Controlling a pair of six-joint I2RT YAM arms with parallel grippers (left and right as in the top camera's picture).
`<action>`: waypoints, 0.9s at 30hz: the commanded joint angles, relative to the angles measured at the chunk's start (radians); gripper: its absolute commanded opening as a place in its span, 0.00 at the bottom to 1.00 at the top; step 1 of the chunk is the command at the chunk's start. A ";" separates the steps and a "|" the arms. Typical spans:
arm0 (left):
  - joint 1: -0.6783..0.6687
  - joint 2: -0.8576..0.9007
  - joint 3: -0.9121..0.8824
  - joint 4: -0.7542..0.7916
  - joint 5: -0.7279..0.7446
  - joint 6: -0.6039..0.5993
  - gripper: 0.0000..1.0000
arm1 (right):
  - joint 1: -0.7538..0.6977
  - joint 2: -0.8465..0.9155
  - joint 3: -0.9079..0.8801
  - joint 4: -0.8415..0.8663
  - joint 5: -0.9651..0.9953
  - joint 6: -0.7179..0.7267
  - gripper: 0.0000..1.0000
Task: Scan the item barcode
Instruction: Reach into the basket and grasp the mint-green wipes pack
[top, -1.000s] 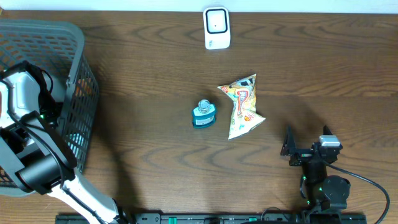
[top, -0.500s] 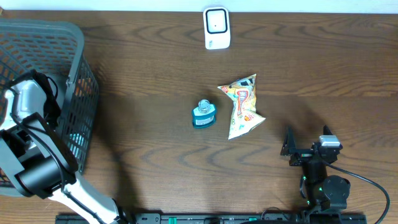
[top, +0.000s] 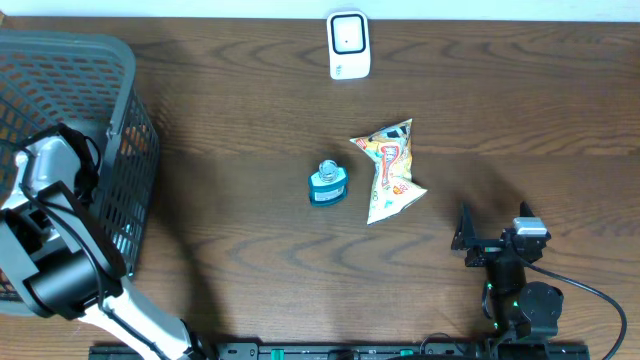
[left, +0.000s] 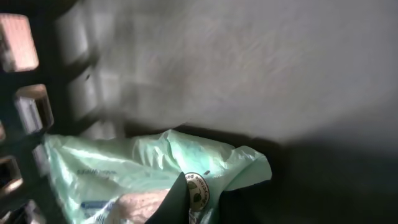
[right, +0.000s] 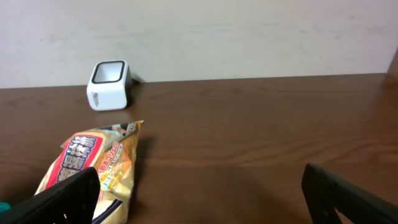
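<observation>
Left arm (top: 50, 215) reaches down into the grey mesh basket (top: 60, 55) at the left edge of the surface (top: 230, 120); from overhead its tool is hidden below the rim. In the left wrist view the left tool (left: 200, 202) is closed, with its dark tips pinched together on the upper edge of a pale green packet (left: 143, 162). The packet lies on the basket floor against the mesh wall, with a small round logo just at the tips. Whether the packet is lifted off the floor: cannot tell. Right tool (right: 202, 196) sits raised near the front right of the surface, fingers spread fully apart, nothing between them. White scanner (top: 349, 44) stands at the far edge, centre, well apart from the basket. Yellow snack bag (top: 390, 170) lies mid-surface, with a small blue bottle (top: 328, 184) just beside it on its left, not touching.
</observation>
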 joint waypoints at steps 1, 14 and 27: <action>0.005 -0.015 0.150 -0.098 0.038 -0.002 0.07 | 0.007 -0.001 -0.001 -0.004 -0.002 -0.012 0.99; 0.004 -0.390 0.438 -0.129 0.039 0.019 0.07 | 0.007 -0.001 -0.001 -0.004 -0.002 -0.012 0.99; -0.241 -0.877 0.437 0.041 0.253 0.051 0.07 | 0.007 -0.001 -0.001 -0.004 -0.002 -0.012 0.99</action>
